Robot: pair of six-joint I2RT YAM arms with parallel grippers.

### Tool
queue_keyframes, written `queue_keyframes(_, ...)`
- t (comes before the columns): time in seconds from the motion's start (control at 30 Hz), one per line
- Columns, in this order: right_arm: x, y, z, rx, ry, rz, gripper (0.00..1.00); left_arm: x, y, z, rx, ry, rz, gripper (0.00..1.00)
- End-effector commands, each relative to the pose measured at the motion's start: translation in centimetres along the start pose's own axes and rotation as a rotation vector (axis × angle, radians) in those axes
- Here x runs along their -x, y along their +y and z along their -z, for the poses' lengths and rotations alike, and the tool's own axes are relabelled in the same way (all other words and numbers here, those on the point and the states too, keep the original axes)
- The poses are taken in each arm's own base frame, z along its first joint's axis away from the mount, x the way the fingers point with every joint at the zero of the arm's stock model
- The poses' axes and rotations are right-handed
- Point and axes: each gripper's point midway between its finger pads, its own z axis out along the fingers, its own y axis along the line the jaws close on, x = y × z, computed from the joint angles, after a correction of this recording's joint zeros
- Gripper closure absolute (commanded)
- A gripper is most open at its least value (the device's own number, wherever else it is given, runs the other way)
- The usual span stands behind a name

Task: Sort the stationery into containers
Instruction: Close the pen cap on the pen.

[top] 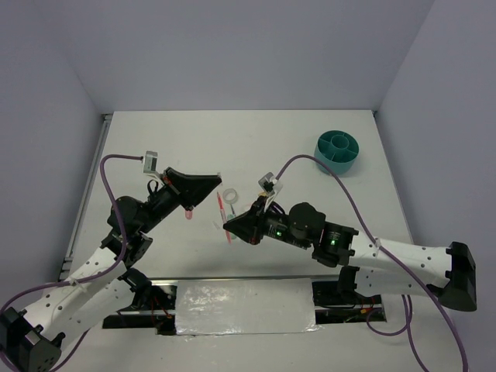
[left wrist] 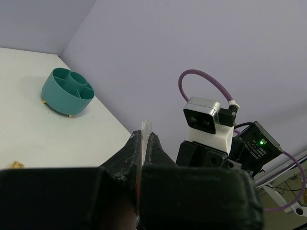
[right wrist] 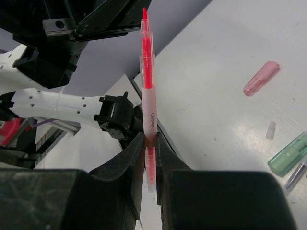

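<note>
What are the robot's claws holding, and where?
Right claw pinches the pink pen near its back end. Left claw is shut on a small clear piece, only its tip showing.

The left arm's white perforated shell (top: 85, 271) and the right arm's white perforated shell (top: 403, 256) join black rounded joint housings (top: 306, 221). A purple cable (top: 103, 174) loops off each wrist, beside a grey-and-white camera block (left wrist: 204, 115). Small green lights (top: 328, 242) glow on the right arm. The black tapering fingers (right wrist: 122, 172) seem scuffed, though the close view is blurred.
</note>
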Motion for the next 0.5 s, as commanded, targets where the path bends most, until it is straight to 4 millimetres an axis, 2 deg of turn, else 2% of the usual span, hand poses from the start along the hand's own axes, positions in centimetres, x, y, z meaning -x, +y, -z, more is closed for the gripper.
queue_keyframes(0.0,1.9,0.7,-0.3,-0.015,-0.039,0.030,1.00,1.0,-1.2,-0.1,-0.042,-0.034,-0.037,1.00)
queue_keyframes(0.23,2.1,-0.5,-0.1,-0.056,-0.053,0.041,1.00,1.3,-1.2,0.0,-0.036,-0.048,-0.049,1.00)
queue_keyframes(0.47,2.6,-0.3,0.3,-0.044,-0.074,0.047,1.00,1.1,-1.1,-0.1,-0.036,-0.041,-0.045,1.00)
